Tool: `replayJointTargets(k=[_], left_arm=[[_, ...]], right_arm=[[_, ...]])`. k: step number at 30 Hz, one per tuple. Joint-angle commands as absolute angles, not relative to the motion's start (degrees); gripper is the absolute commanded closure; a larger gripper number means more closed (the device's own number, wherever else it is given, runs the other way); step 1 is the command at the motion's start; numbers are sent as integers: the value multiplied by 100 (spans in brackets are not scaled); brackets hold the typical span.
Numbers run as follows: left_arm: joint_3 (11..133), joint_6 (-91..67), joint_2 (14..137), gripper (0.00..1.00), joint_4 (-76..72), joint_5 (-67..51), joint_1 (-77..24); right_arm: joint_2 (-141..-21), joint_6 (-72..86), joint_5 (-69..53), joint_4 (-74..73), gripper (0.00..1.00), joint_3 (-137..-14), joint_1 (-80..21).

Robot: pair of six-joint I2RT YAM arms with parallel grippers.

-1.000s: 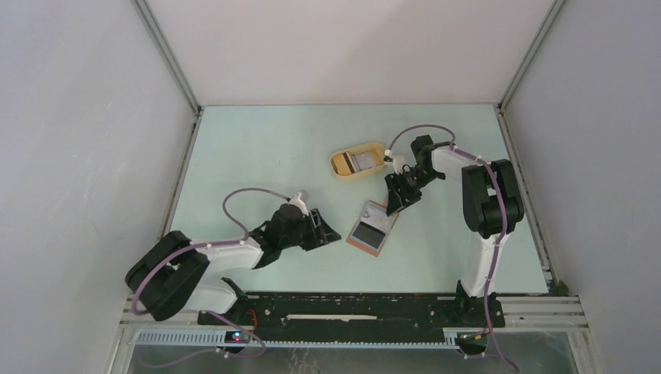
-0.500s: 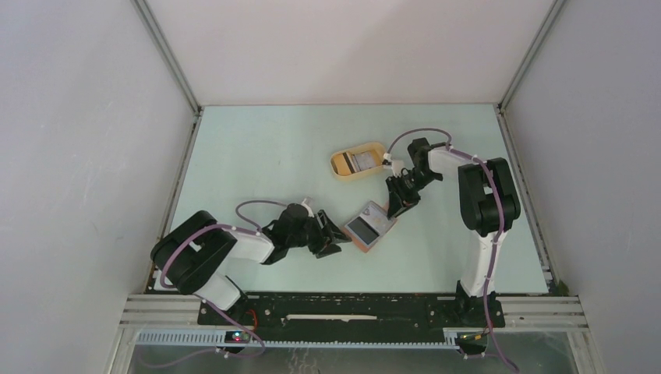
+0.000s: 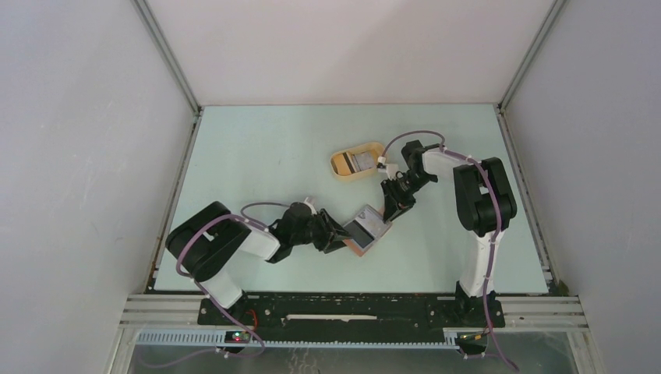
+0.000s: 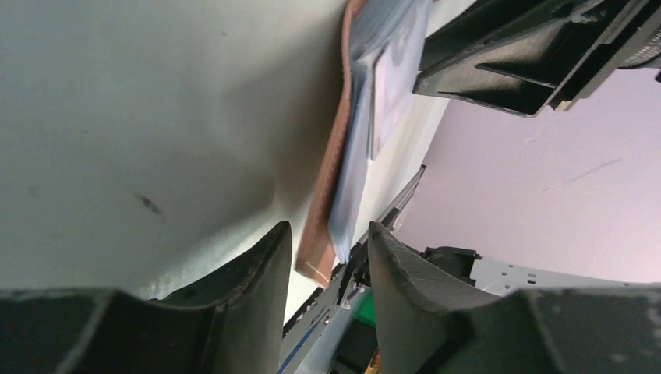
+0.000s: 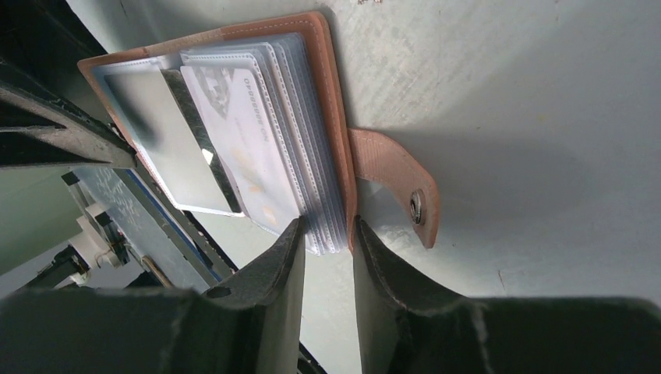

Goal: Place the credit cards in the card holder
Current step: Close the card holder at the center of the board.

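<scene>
The reddish-brown card holder (image 3: 368, 231) lies open between both grippers, its snap tab (image 5: 397, 187) flat on the table. Clear sleeves hold a white printed credit card (image 5: 245, 144), and a pale blue-grey card (image 5: 167, 152) lies over a dark one. My right gripper (image 5: 328, 234) is shut on the far edge of the sleeves and brown cover. My left gripper (image 4: 327, 245) stands open around the holder's near corner (image 4: 316, 253), with a gap on each side. Another card (image 3: 360, 162) lies in the yellow tray (image 3: 340, 164).
The yellow oval tray sits just behind the right gripper (image 3: 387, 207). The left arm (image 3: 234, 241) stretches low across the table's near left. White walls close in the table on three sides, and a black rail (image 3: 351, 308) runs along the near edge.
My left arm has reached right until its jaws straddle the holder's corner. My right gripper has shut on the holder's far edge, and the holder has shifted slightly left and turned.
</scene>
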State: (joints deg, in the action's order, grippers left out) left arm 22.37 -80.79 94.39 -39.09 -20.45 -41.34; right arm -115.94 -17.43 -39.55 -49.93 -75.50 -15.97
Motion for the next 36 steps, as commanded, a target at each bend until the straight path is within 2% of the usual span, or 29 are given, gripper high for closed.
replayJointTargets(k=[1, 13, 21, 29, 36], left_arm=[[2544, -8131, 9303, 55, -4333, -2202, -4157], [3656, -7995, 9777, 51, -4265, -2496, -4157], [4596, -7477, 10454, 51, -3009, -2583, -4132], [5408, -6669, 10776, 61, -1094, -2195, -4120], [5377, -6493, 10913, 75, -815, -2094, -4102]], right_arm=[[-11726, -1762, -3885, -5026, 65, -7576, -1670], [-11750, -1793, -4288, -5062, 62, -7582, -1670], [-11583, -1760, -4456, -4997, 58, -7578, -1497], [-11246, -1773, -4270, -4850, 55, -7532, -1331], [-10813, -1958, -4114, -4771, 55, -7481, -1002]])
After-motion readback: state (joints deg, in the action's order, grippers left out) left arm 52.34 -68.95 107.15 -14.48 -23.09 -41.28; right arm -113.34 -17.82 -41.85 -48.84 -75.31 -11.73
